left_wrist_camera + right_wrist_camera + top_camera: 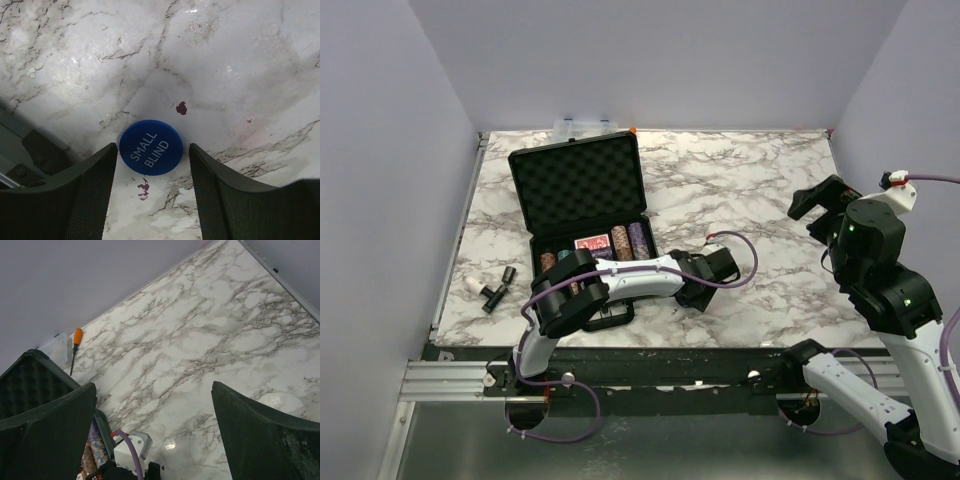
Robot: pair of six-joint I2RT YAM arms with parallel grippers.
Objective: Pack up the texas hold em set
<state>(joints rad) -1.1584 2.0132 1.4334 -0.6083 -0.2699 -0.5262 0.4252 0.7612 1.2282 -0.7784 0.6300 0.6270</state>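
The black briefcase [582, 178] lies open at the back left, its foam lid [30, 380] standing up. Chip stacks [629, 242] and a red-backed card deck [591, 242] sit in its tray. To the right of the case, the blue round button [150, 142] marked SMALL BLIND lies flat on the marble. My left gripper [153, 150] is low over it and open. Its fingertips flank the button, the left one almost touching and the right one a little apart. My right gripper [817, 200] hangs raised at the right, wide open with nothing in it [153, 386].
A clear plastic box [582, 126] and an orange-handled screwdriver [76, 337] lie behind the case by the back wall. Small black cylinders [498, 285] and a white piece [472, 283] rest near the table's left edge. My left arm [620, 280] crosses the case's front.
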